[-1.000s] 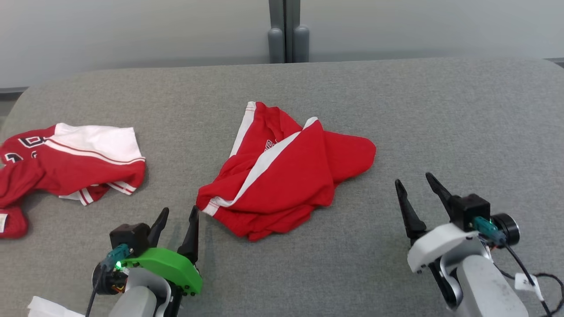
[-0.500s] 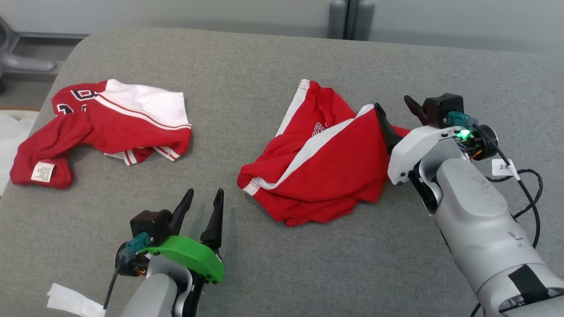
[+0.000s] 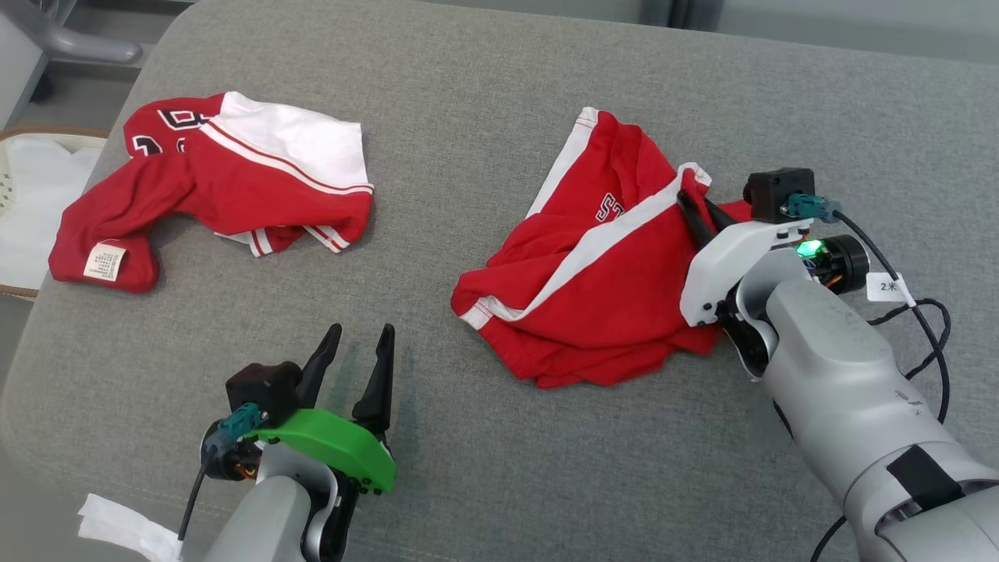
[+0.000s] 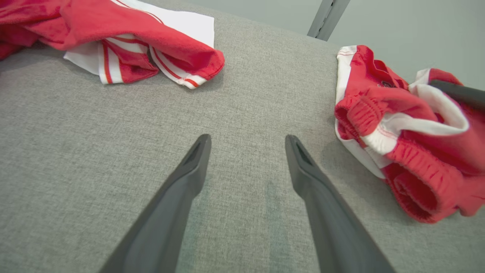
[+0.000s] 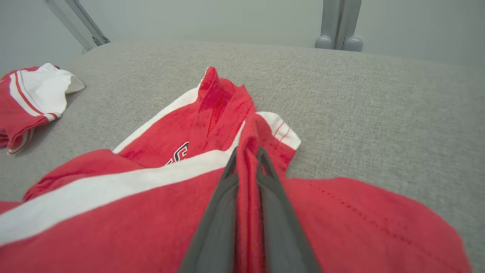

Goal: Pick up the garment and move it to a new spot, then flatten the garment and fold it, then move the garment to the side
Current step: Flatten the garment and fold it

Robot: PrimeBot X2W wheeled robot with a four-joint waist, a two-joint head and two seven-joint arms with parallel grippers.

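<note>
1. A crumpled pair of red shorts point(image 3: 593, 312) in soft knit cloth, with white side stripes and a gathered elastic waistband, is lying in a heap on the wide grey fabric-covered table point(image 3: 507, 94), a little right of the table's middle.
2. The right gripper point(image 3: 696, 204), two long dark fingers on a white wrist shell, is reaching in over the table's right half and is digging into the heap's right part.
3. In the right wrist view its fingers point(image 5: 216, 227) are standing almost together and are pinching a raised ridge of the red cloth between them, while the rest of the shorts is resting on the table.
4. The left gripper point(image 3: 360, 332), dark fingers on a green shell, is hanging over the table's near left part; its fingers are spread wide and are gripping nothing, with bare grey table cover showing in the gap.
5. A bunched red-and-white sports jersey point(image 3: 234, 179) with dark numerals is lying on the table's far left part, and its white care label point(image 3: 104, 261) is facing up close to the table's left edge.
6. A pale basket point(image 3: 9, 195) lined with white is standing just beyond the table's left edge.
7. A black cable carrying a small white tag point(image 3: 886, 287) is trailing from the right wrist over the table's right side.
</note>
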